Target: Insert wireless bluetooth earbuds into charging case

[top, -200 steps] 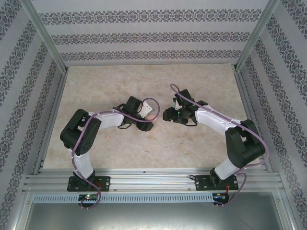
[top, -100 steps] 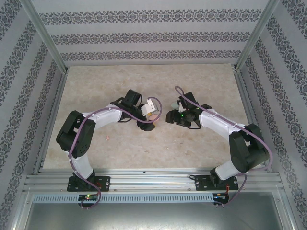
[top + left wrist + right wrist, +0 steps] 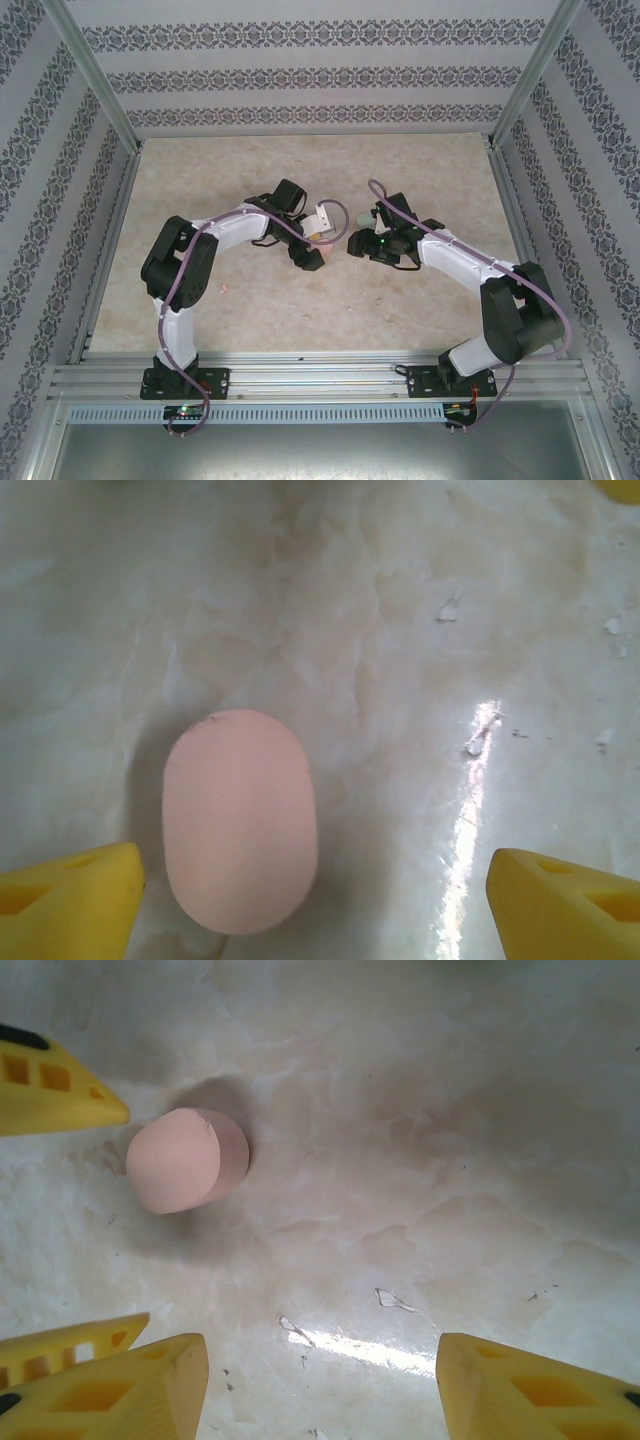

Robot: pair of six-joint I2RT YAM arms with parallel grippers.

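A pale pink oval charging case (image 3: 240, 820) lies shut on the marble table, lengthwise between my left gripper's yellow fingertips (image 3: 65, 900). My left gripper (image 3: 315, 910) is open wide and touches nothing; the case sits nearer its left finger. In the right wrist view the same case (image 3: 185, 1158) rests at upper left, with the left gripper's fingers (image 3: 55, 1095) on either side of it. My right gripper (image 3: 320, 1390) is open over bare table, a short way from the case. From above, the left gripper (image 3: 312, 254) and the right gripper (image 3: 353, 243) nearly meet mid-table. The earbuds are out of view.
Marble-patterned tabletop (image 3: 300, 170) with small chips and a bright glare streak (image 3: 370, 1345). Patterned walls and aluminium rails (image 3: 300, 375) enclose the table. Open floor lies behind and to both sides of the two grippers.
My left arm has reached further right toward the table's middle and its jaws have spread wider. The right arm has shifted only slightly.
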